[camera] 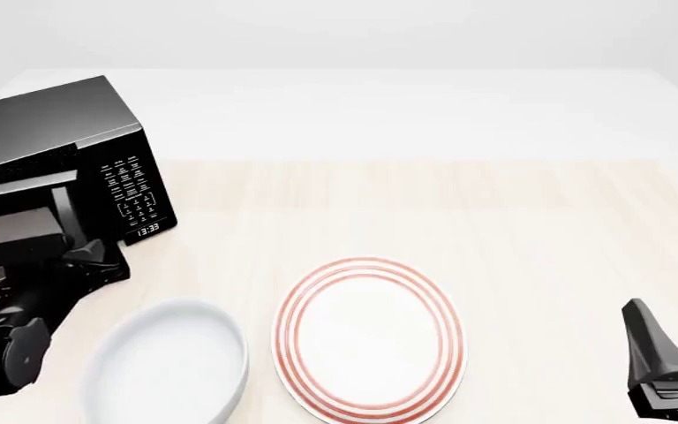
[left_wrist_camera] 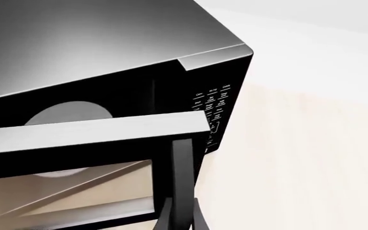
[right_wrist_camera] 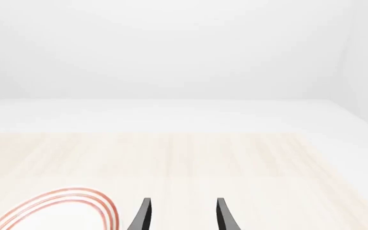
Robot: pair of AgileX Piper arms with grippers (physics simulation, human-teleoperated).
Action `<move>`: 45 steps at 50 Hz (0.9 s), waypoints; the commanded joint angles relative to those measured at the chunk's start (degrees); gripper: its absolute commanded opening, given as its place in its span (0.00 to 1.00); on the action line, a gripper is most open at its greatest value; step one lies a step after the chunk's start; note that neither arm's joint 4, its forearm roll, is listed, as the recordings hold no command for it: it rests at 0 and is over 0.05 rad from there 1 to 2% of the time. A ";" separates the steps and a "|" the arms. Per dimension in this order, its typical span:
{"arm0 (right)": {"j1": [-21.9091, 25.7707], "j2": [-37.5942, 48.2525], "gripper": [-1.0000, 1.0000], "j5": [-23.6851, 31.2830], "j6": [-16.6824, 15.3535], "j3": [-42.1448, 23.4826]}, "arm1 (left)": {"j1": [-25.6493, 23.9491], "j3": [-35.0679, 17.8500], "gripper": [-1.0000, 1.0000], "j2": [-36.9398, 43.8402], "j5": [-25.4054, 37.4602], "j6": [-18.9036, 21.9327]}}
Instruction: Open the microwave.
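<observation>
Glossy black box microwave: door part-open. Left gripper clamps its vertical black handle; swing wider next. Right gripper idle, parted, empty.

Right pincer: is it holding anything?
No. In the right wrist view the right pincer stands open with only bare table between its fingertips, the red-ringed plate off to one side.

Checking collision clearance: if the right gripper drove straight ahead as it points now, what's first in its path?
Looks free: ahead of the right gripper lies only bare pale wooden table; the red-ringed white plate sits off to one side.
</observation>
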 commanded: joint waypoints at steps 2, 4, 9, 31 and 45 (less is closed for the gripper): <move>0.00 -0.02 1.00 0.01 -0.02 0.00 | -2.12 -2.84 0.00 -4.74 -0.36 -0.21; 0.00 -0.01 1.00 0.01 0.01 0.00 | -2.15 -2.41 0.00 -5.50 -0.17 -0.17; 0.00 0.01 1.00 0.00 -0.01 0.00 | -2.08 -1.53 0.00 -6.36 -0.22 -0.29; -0.01 -0.04 1.00 0.02 -0.01 0.00 | -2.01 2.24 0.00 -9.98 -1.14 -1.03; 0.00 -0.01 1.00 0.01 0.00 0.00 | -2.20 5.47 0.00 -12.80 -1.97 -0.99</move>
